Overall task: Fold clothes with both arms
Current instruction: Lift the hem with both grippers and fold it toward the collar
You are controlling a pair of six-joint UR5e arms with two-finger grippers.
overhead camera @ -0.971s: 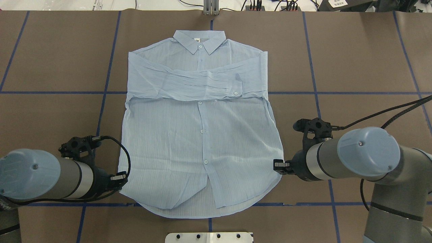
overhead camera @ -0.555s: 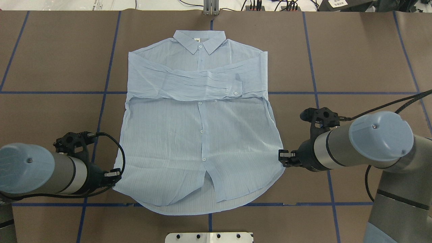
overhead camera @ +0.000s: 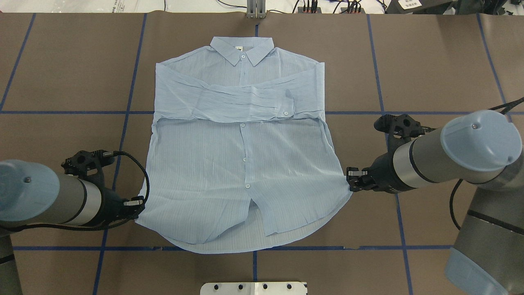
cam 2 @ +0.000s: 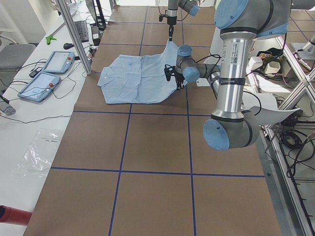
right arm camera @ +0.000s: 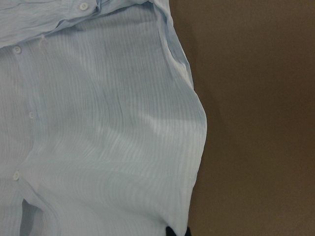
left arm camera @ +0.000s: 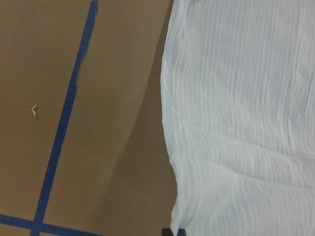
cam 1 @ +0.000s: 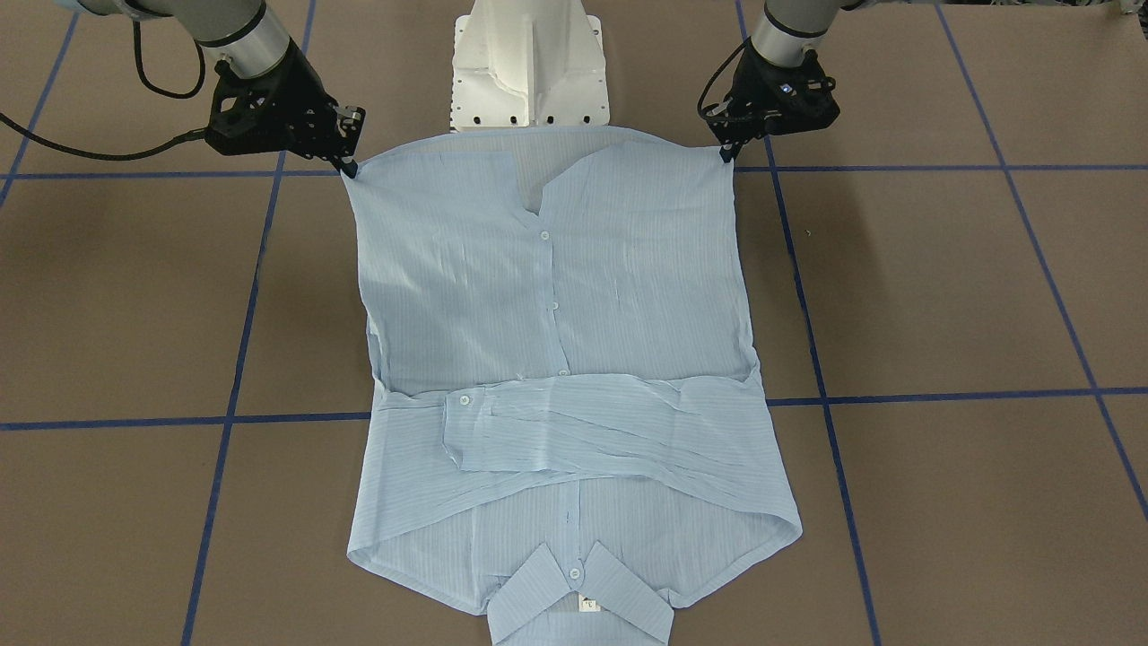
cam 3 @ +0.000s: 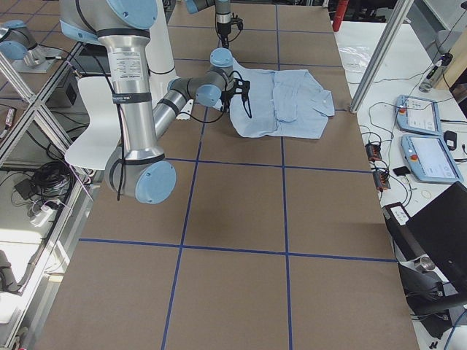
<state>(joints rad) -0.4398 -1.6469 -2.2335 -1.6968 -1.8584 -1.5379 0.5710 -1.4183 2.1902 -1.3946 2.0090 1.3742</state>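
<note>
Jaws on my left gripper are squeezed tight on one bottom corner of the shirt. It lies front up in the middle of the brown table, with both sleeves folded across the chest and the collar at the far side. My right gripper pinches the other bottom corner tight.

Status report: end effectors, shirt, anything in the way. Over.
Left end effector shut on shirt hem corner. Right end effector shut on the other corner. Hem lifted, stretched between them. Nothing seen in the way.
</note>
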